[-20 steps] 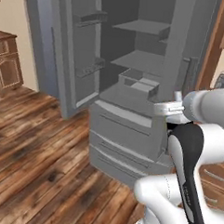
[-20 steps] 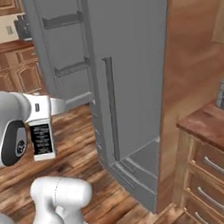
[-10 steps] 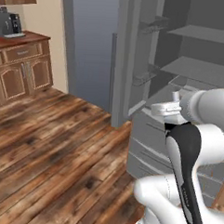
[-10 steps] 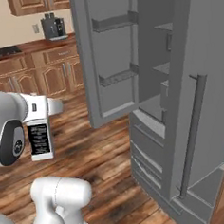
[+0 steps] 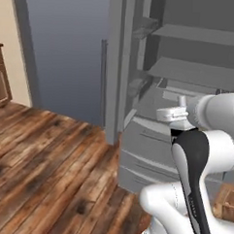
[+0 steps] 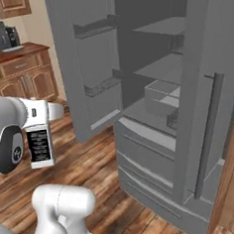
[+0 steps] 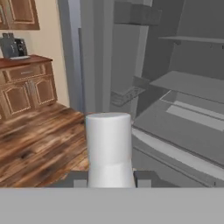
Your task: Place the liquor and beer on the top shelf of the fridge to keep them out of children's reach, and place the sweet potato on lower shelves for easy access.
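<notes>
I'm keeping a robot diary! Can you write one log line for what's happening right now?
pincer: shut on liquor | fridge: doors open | top shelf: bare | liquor: not yet on shelf

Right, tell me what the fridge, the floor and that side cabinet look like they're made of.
Fridge: plain matte grey, possibly painted metal or plastic; no sheen or texture.
Floor: wood planks, visible grain and dark knots, slight gloss.
Side cabinet: reddish-brown wood with raised arched door panels, apparently varnished.
</notes>
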Robot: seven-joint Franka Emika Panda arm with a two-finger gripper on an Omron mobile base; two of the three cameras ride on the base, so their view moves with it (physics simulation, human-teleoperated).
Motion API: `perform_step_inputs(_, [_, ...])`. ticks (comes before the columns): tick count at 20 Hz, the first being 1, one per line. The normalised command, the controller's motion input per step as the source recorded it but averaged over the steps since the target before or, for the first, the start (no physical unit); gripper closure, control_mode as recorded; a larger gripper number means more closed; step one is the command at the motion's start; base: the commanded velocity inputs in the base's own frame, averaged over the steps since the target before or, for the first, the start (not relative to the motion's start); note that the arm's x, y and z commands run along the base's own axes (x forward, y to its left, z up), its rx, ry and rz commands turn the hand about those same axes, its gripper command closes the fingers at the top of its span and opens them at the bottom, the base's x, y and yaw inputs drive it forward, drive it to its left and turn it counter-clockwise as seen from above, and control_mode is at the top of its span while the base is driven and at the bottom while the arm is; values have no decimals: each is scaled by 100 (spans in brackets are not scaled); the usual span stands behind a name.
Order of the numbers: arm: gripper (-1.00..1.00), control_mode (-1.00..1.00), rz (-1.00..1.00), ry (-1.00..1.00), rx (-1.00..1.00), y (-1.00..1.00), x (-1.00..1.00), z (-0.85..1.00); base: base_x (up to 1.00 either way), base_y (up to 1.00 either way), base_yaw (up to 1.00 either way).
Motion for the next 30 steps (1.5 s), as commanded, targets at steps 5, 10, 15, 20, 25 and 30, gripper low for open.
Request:
perform_step_inputs(5, [100, 100, 0, 0, 0, 0, 0, 0, 41, 21, -48])
perform_step_inputs(10, [100, 100, 0, 0, 0, 0, 0, 0, 51, 25, -46])
perform_step_inputs(15, [100, 100, 0, 0, 0, 0, 0, 0, 59, 20, -41])
perform_step_inputs(20, [100, 100, 0, 0, 0, 0, 0, 0, 64, 15, -37])
perform_step_inputs(25, [100, 100, 0, 0, 0, 0, 0, 0, 63, 32, -34])
perform_step_inputs(30, [100, 100, 0, 0, 0, 0, 0, 0, 57, 56, -27])
